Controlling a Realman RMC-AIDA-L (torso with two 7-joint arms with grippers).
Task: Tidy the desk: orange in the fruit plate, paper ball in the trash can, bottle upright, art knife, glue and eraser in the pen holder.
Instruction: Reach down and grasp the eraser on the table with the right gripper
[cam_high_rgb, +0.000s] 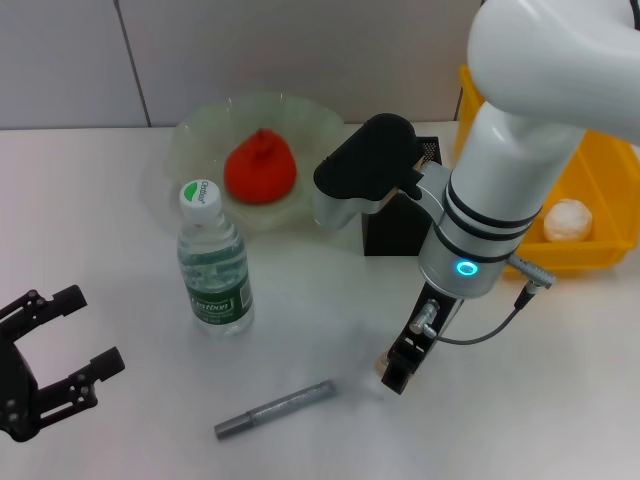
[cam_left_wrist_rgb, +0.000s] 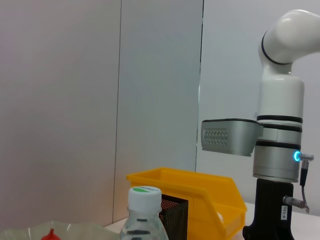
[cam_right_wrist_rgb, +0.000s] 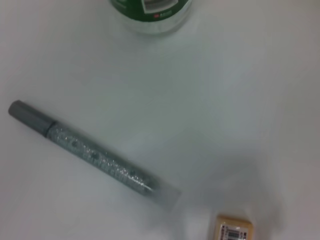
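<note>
Partly hidden, the right tool (cam_high_rgb: 397, 372) hangs over one eraser (cam_right_wrist_rgb: 233, 229); its opening cannot be told. One glue stick (cam_high_rgb: 274, 409) and one bottle (cam_high_rgb: 212, 260) share the bench (cam_high_rgb: 520, 400), with perhaps a paper ball (cam_high_rgb: 568, 220) in the bin (cam_high_rgb: 610, 190). Left tool (cam_high_rgb: 70, 345) spread wide.

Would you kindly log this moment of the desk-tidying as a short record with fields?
orange: in the fruit plate, red
bottle: upright, in front of the plate
paper ball: in the yellow trash can, ball
glue: grey stick lying on the desk
eraser: on the desk under the right end effector
pen holder: black mesh, behind the right arm
right end effector: lowered over the eraser
left end effector: open, parked at desk's near left
</note>
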